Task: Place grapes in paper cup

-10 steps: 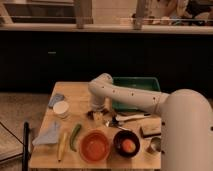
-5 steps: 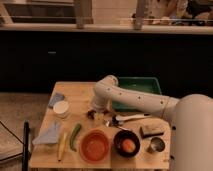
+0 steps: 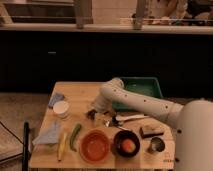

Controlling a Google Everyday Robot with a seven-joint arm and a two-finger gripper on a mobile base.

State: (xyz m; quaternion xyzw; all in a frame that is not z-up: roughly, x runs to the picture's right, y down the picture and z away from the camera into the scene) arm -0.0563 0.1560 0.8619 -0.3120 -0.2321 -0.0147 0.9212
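Observation:
The grapes are a small dark bunch on the wooden table, near its middle. The paper cup stands upright to their left, white and wide-mouthed, about a hand's width away. My white arm reaches in from the lower right, and its gripper points down right beside the grapes, on their right. The wrist hides where the gripper meets the bunch, so I cannot tell whether it touches the grapes, but it is wide open and not holding them.
An orange bowl and a dark bowl holding an orange fruit stand at the front. A metal cup, brown block, utensils, green tray, blue cloth, banana and green vegetable surround them.
My arm has turned a little over the table's middle, keeping the gripper at the same height next to the grapes. The objects on the table have not moved.

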